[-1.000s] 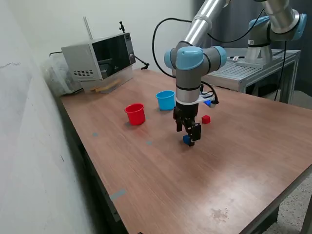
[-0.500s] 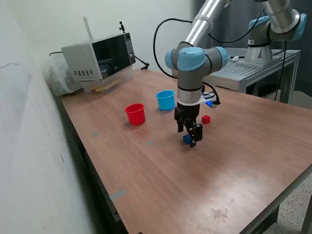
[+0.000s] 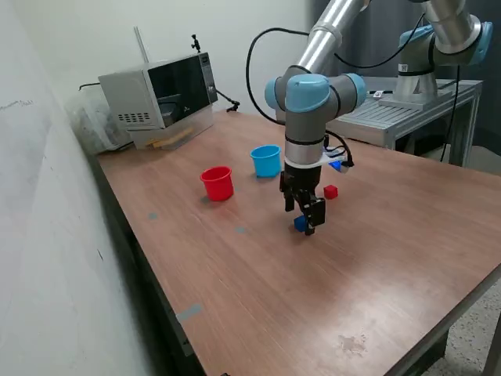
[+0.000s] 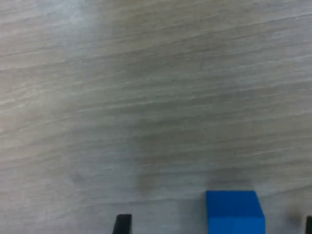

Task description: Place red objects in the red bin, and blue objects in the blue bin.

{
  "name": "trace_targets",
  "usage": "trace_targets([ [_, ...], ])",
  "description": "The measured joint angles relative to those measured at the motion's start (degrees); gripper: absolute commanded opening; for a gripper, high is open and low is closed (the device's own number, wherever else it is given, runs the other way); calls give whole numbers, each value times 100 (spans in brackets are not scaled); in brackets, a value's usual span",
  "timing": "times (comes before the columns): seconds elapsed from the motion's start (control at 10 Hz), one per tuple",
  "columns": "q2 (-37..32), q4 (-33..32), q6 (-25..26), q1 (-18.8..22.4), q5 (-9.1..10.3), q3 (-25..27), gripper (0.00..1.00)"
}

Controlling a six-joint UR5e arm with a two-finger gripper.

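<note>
Exterior view: gripper (image 3: 308, 225) low over the wooden table (image 3: 258, 298), pointing down, a blue cube (image 3: 300, 224) at its fingertips
Cube contact: whether the fingers touch it, cannot tell from here
Red cube (image 3: 330, 191): on the table, just to the exterior view's right of the arm
Red cup (image 3: 217, 183): upright, well apart from the gripper, on the exterior view's left
Light blue cup (image 3: 266, 160): upright, beside the red cup
Microwave (image 3: 159, 92): far corner
Wrist view: blue cube (image 4: 235, 211) on the wood grain between two dark fingertips (image 4: 122, 224)
Claw state: spread apart, visible gap on both sides of the cube, not clamped
</note>
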Motion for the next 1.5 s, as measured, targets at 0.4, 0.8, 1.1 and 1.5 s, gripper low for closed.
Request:
trace_targets([
  [0.4, -72, 16, -10, -3, -3, 43, 100],
  [0.8, -91, 17, -12, 6, 1, 78, 0],
  [1.1, -94, 14, -12, 5, 4, 83, 0],
  [1.5, -95, 7, -26, 2, 5, 85, 0],
])
